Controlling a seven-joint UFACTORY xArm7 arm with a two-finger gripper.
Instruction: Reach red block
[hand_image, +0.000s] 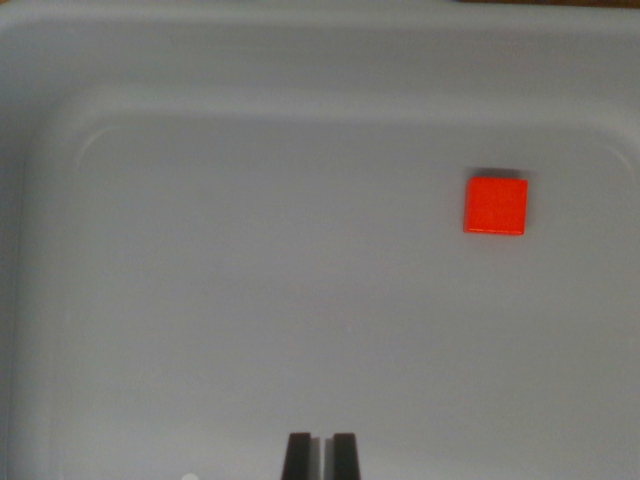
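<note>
**One block in sight, reach not yet made**

One view is on hand, the wrist view, looking straight down into a pale grey tray (60, 250) with rounded corners and a raised rim.

The red block (495, 205) lies flat on the tray floor, toward the wrist view's right and in the upper half of the picture. It sits alone, clear of the rim on every side.

At the bottom edge, in the centre, the two dark tips of the claw (321, 455) poke into view. They stand close together with only a thin slit between them, and nothing is held in that slit. The claw looks all but closed and empty.

Block and claw are well apart. The block is far up and to the right of the tips, so by my reading the task is at an early stage. What is left is the whole approach: move across to the right and forward until the tips hang over the block, then come down to it.
</note>
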